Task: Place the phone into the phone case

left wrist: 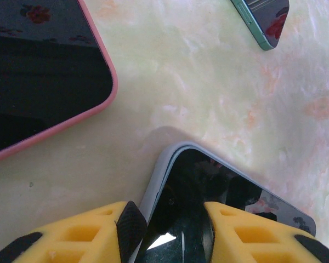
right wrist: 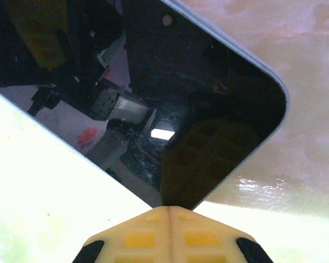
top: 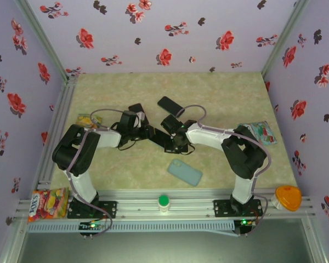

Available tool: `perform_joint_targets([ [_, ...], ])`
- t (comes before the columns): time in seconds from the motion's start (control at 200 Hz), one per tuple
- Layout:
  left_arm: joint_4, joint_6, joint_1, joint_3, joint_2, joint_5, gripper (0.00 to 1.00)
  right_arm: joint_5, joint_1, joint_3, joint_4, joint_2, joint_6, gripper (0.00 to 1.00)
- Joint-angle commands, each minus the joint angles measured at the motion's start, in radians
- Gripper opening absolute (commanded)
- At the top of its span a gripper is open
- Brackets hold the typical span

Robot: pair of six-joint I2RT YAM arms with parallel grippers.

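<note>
Yellow-fingered left gripper sits at the bottom of its wrist view with the phone poking out from it. The phone has a glossy black screen, a thin silvery-grey rim and rounded corners, and it lies slantwise over the marbled beige table with a soft shadow past its far corner. Those jaws are part-way spread. The left one's black pad is against the phone's side edge and the right finger sits over the glass, so it's over the phone at that corner, though tbh I can't say from this angle if there's a grip on it or how firm. Up and to the left is a pink-cased phone, well apart, and at the top right the corner of a teal-cased phone. Over at the right gripper, the two yellow fingers are pressed tight together with nothing between them, and their tip butts up against a corner of the phone, whose screen mirrors an arm and a bright light. From above, the phone is around mid-table between the two grippers. The phone case, pale blue-green, lies flat nearer the arm bases, right of centre, clear of both grippers.
</note>
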Motion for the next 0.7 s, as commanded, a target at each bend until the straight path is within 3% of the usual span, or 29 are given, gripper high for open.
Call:
perform_joint_targets([
  [0.0,-0.007,0.025,-0.006,-0.008,0.023,0.005,0.41,0.052,0.008,-0.095,0.055,0.228,-0.021,0.00],
  [0.37,-0.007,0.020,-0.006,-0.010,0.019,-0.001,0.41,0.026,0.007,-0.102,0.076,0.243,-0.025,0.00],
  [0.695,-0.028,0.026,-0.006,-0.003,0.009,-0.013,0.41,0.020,-0.012,-0.087,0.068,0.072,-0.021,0.00],
])
